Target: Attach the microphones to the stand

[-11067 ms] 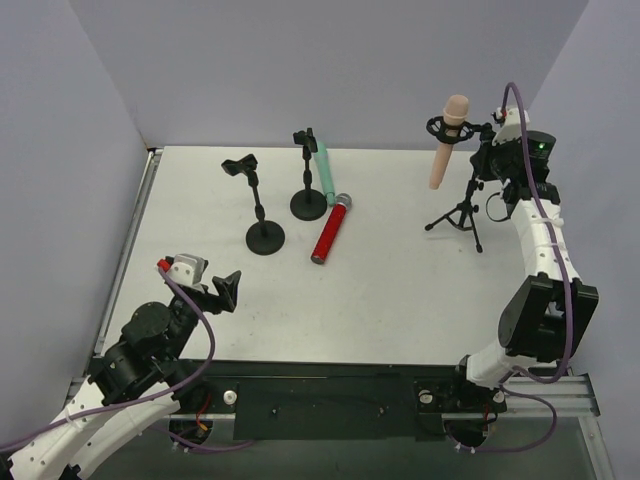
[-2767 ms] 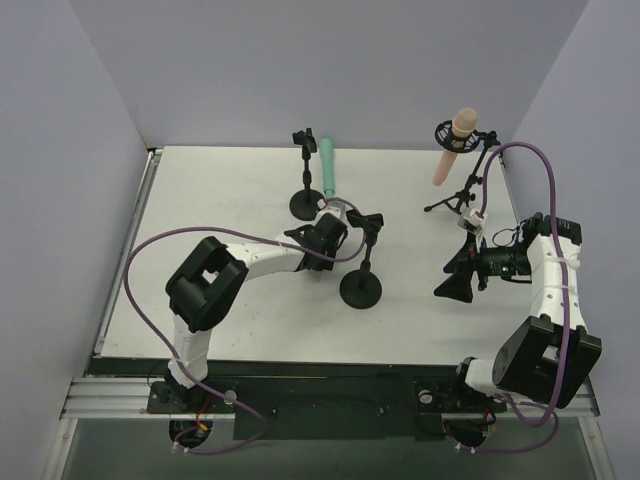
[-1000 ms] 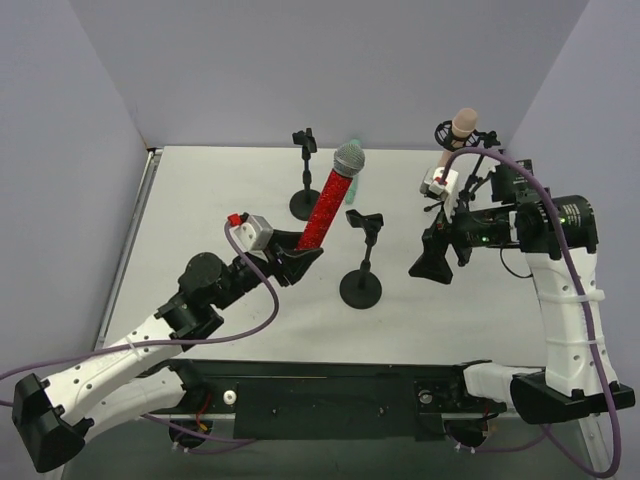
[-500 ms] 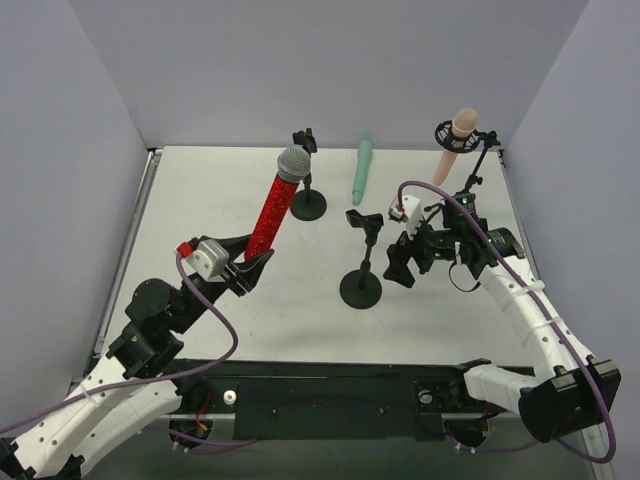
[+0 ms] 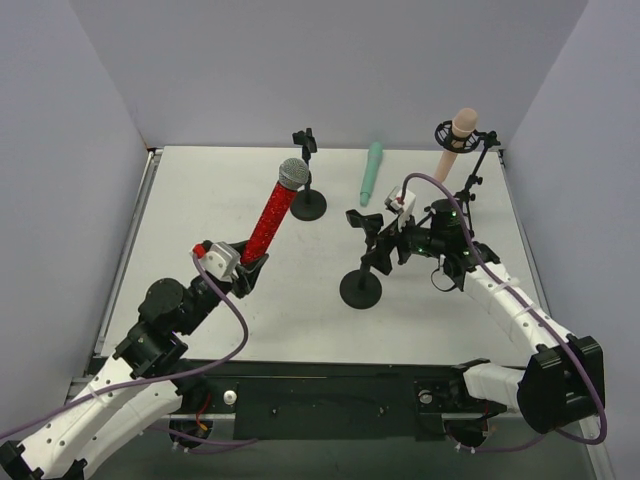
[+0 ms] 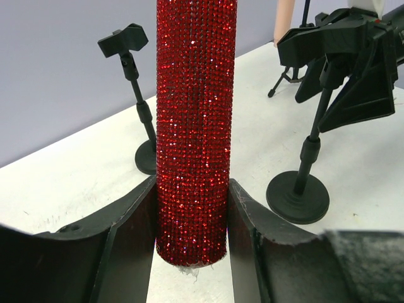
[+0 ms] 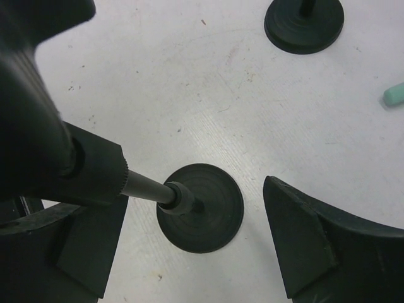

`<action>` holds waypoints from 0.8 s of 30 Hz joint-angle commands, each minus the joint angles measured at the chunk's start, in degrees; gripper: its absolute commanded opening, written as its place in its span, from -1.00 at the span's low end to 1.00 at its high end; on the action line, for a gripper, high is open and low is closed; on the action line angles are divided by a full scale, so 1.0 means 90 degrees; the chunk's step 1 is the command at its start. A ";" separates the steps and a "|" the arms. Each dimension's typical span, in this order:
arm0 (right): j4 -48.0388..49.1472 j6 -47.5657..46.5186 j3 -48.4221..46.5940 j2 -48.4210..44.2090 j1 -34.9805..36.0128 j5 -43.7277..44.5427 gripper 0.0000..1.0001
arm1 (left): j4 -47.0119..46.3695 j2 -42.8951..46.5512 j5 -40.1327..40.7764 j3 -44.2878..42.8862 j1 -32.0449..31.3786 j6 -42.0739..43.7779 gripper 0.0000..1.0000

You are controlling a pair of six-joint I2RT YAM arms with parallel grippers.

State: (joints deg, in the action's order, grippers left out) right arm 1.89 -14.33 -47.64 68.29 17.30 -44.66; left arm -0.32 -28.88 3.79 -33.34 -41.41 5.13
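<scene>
My left gripper (image 5: 250,268) is shut on the lower end of the glittery red microphone (image 5: 272,215), which it holds upright and tilted, silver mesh head up. The left wrist view shows both fingers (image 6: 126,246) pressed on the red microphone (image 6: 194,126). My right gripper (image 5: 385,248) is open and straddles the post of the near round-base stand (image 5: 360,288). Seen from the right wrist, that stand's post (image 7: 148,187) passes close to the left finger above the stand's base (image 7: 201,207). The mint green microphone (image 5: 371,172) lies on the table. The peach-pink microphone (image 5: 455,135) sits in the tripod stand (image 5: 468,190).
A second round-base stand (image 5: 308,203) with an empty clip is at the back, left of the mint microphone; the right wrist view catches its base (image 7: 304,22). Grey walls close in the white table (image 5: 200,200) on three sides.
My right gripper has slid left until its fingers straddle the near stand's post. My left arm has shifted slightly right with the red microphone. The mint microphone lies a little farther right.
</scene>
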 commanded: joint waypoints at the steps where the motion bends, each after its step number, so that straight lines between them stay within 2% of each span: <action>1: 0.1927 0.1101 0.0546 -0.0088 0.0021 -0.0428 0.62 | -0.0385 0.0055 -0.0031 -0.0094 0.0089 0.0007 -1.00; 4: 0.2552 0.1328 0.0713 0.0038 0.0070 -0.0292 0.57 | -0.0385 0.0065 -0.0021 -0.0094 0.0157 -0.0023 -1.00; 9: 0.2924 0.1251 0.0879 0.0078 0.0138 -0.0340 0.36 | -0.0414 0.0055 -0.0011 -0.0065 0.0236 -0.0052 -1.00; 15: 0.2896 0.0811 0.1074 0.0049 0.0236 -0.0750 0.02 | -0.0424 -0.0013 -0.0099 -0.0065 0.0294 -0.0081 -1.00; 17: 0.2789 0.0684 0.1045 0.0039 0.0236 -0.0896 -0.18 | -0.0414 -0.0023 -0.0118 -0.0075 0.0294 -0.0081 -1.00; 21: 0.1833 -0.0096 0.0656 0.0078 0.0285 -0.1228 -0.64 | -0.0404 -0.0043 -0.0148 -0.0075 0.0304 -0.0101 -1.00; 23: 0.0666 -0.0730 0.0354 0.0117 0.0333 -0.1385 -0.83 | -0.0404 -0.0052 -0.0167 -0.0065 0.0304 -0.0081 -1.00; 24: 0.0282 -0.1419 0.0187 0.0136 0.0343 -0.1540 -0.94 | -0.0404 -0.0072 -0.0167 -0.0074 0.0314 -0.0081 -1.00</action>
State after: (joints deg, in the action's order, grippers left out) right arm 18.44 -13.43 -39.53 69.12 19.53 -51.81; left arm -0.38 -29.50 3.16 -33.30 -38.92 4.91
